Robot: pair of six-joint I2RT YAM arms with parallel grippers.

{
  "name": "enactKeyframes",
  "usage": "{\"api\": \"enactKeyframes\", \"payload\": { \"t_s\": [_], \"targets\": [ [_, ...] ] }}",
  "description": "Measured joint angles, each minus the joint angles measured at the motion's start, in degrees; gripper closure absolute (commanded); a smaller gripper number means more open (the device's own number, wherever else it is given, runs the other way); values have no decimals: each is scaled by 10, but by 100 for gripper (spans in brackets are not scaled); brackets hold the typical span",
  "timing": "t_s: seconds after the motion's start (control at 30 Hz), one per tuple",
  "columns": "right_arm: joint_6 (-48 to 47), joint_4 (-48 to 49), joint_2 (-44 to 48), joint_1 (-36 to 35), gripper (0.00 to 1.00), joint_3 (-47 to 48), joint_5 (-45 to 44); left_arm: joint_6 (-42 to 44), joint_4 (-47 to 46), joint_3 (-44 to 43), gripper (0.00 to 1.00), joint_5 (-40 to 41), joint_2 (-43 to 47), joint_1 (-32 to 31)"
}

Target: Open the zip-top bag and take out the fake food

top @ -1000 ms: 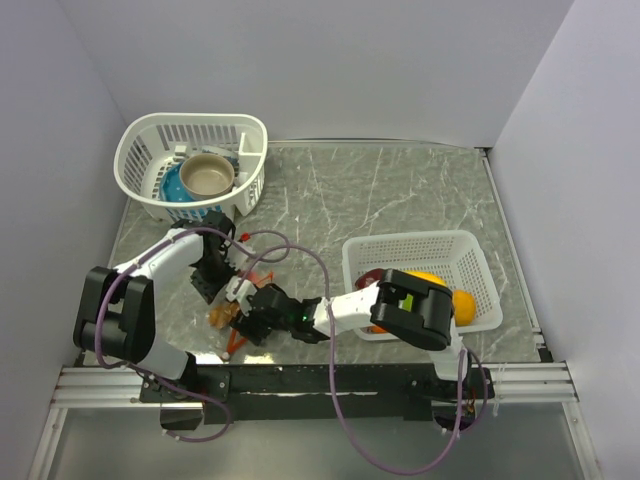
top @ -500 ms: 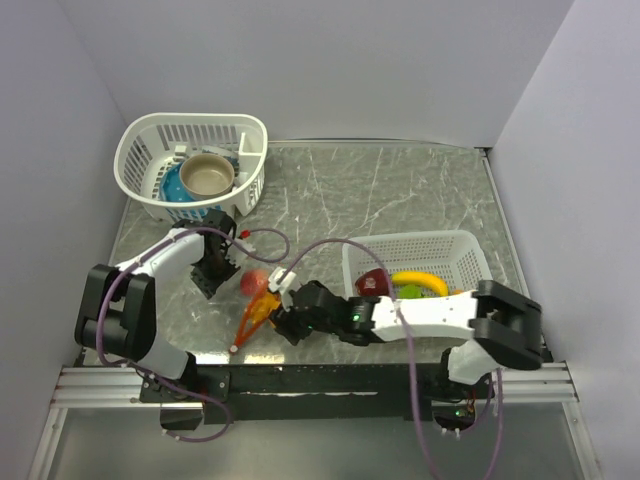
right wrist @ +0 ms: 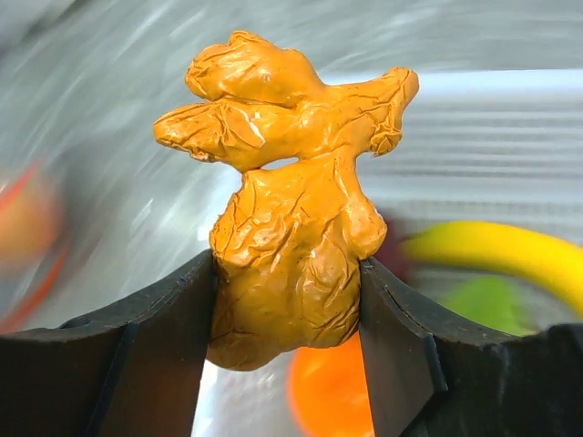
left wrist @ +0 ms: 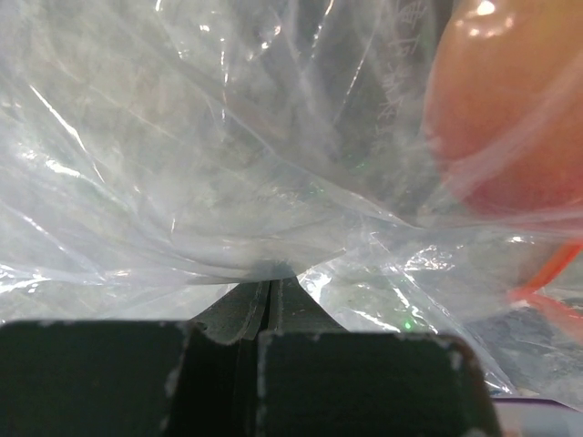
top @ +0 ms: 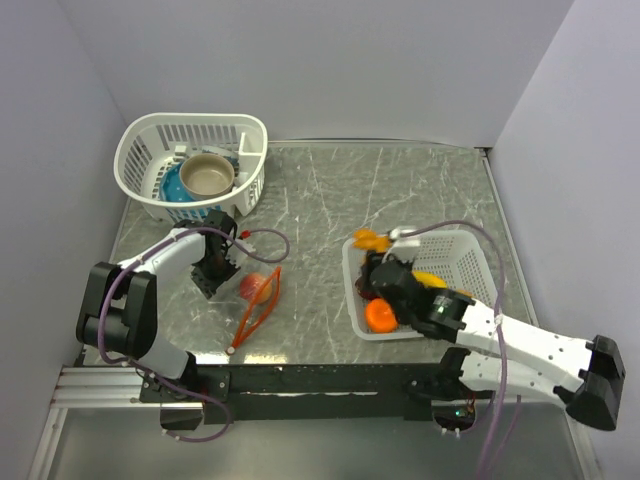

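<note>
The right arm had swung clear across the desk. A second before, it was reaching into the mouth of the zip-top bag (left wrist: pixel 182 164) near the near-left corner. Now the right gripper (top: pixel 375 248) hung over the left end of the white basket (top: pixel 470 250) on the near-right side. Its fingers stood partly open and were clamped on either flank of a lumpy orange-yellow piece of fake food (right wrist: pixel 290 228), which stuck up well above the fingertips. Below it in the basket lay an orange ball (top: pixel 379 316) and a banana (top: pixel 432 280), with something dark red beside them.

The left gripper (left wrist: pixel 269 296) had not budged. Its jaws were pressed fully together on a fold of the clear plastic, pinning the bag to the desk toward the left edge. With the other arm gone, the orange-red zip strip (top: pixel 255 312) had settled into a slant running toward the near edge.

I judged that this piece only needed letting go to be finished with. One peach-coloured fruit (left wrist: pixel 510 118) was left inside the bag, so the job was close to done, not done. I could not tell whether anything smaller hid in the crinkles.
</note>
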State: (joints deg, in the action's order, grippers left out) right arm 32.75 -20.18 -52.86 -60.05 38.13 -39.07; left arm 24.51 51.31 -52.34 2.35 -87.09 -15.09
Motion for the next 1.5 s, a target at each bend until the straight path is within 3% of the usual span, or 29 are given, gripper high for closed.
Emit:
{"api": "enactKeyframes", "payload": {
  "t_s": [0.13, 0.27, 0.43, 0.53, 0.7, 0.77, 0.97, 1.1, 1.5],
  "targets": [
    [65, -54, -23, 82, 0, 4, -49, 0, 3, 0, 99, -2, 0, 0],
    [78, -81, -66, 91, 0, 4, -38, 0, 4, -1, 99, -6, 0, 0],
    [50, -66, -42, 55, 0, 14, -30, -2, 5, -4, 99, -8, 0, 0],
    [17, -57, -76, -20, 1, 62, -60, -2, 6, -14, 99, -12, 0, 0],
    [-83, 64, -166, -162, 15, 87, -60, -3, 6, -23, 99, -15, 0, 0],
    [-122, 145, -193, -189, 13, 60, -29, -3, 6, -23, 99, -15, 0, 0],
    [-208, 326, -314, -193, 1, 20, 59, -3, 6, -23, 99, -15, -1, 0],
    [-258, 417, -393, -186, 0, 27, 112, -3, 6, -23, 99, -15, -1, 0],
    [-302, 509, -499, -141, 0, 122, 193, -2, 4, -13, 99, -15, -1, 0]
  ]
}}
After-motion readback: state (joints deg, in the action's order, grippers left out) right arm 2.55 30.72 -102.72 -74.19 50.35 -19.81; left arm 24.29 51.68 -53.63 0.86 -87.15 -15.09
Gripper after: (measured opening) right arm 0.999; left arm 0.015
